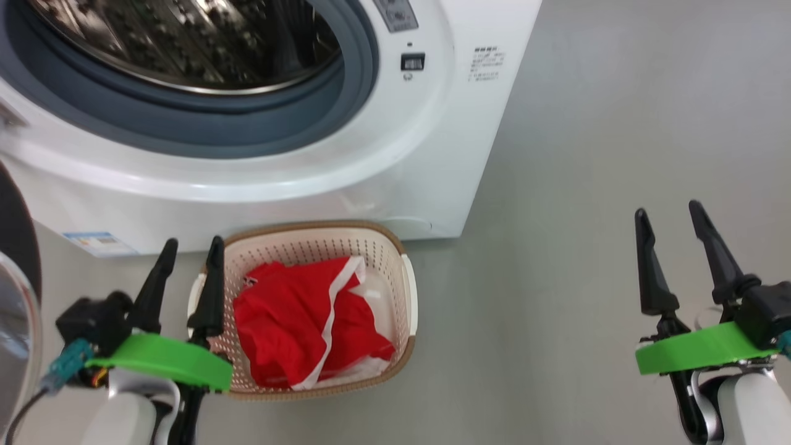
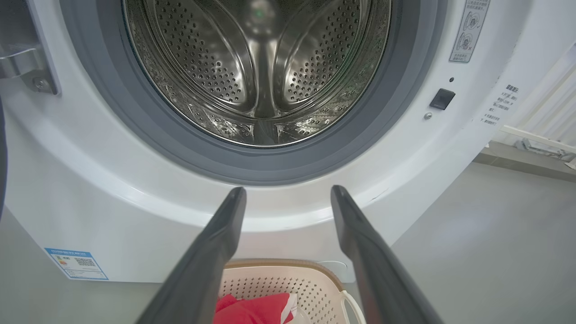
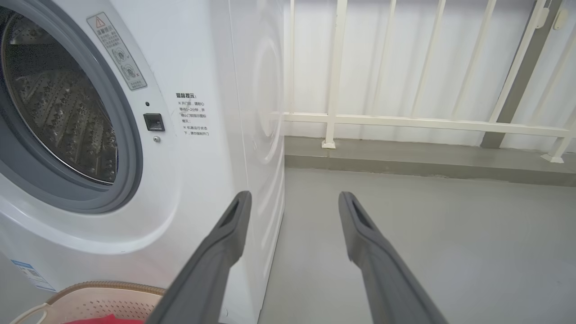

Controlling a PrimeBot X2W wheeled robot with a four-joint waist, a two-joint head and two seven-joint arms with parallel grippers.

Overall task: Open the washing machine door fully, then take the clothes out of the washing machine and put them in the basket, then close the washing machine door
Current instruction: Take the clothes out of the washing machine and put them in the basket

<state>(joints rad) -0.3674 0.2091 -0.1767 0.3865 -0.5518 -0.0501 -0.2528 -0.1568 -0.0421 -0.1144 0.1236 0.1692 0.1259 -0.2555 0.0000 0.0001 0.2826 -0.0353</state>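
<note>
Both end effectors spread wide, gripping nothing.

The left end effector point(image 1: 193, 242), fingers apart, hovers over the 9 o'clock rim of the small cream-white perforated plastic basket point(image 1: 377, 253). The right end effector point(image 1: 668, 210), equally spread, hangs well apart at 3 o'clock above the grey floor point(image 1: 556, 278). The bright red, white-trimmed clothes point(image 1: 290, 321) lie inside the basket, just before the big white washing machine point(image 1: 432, 154) at 12 o'clock. Its steel perforated drum point(image 2: 261, 67) shows through the open mouth, and the glossy black-rimmed washing machine door point(image 1: 15, 241) stands swung out at 9 o'clock.
</note>
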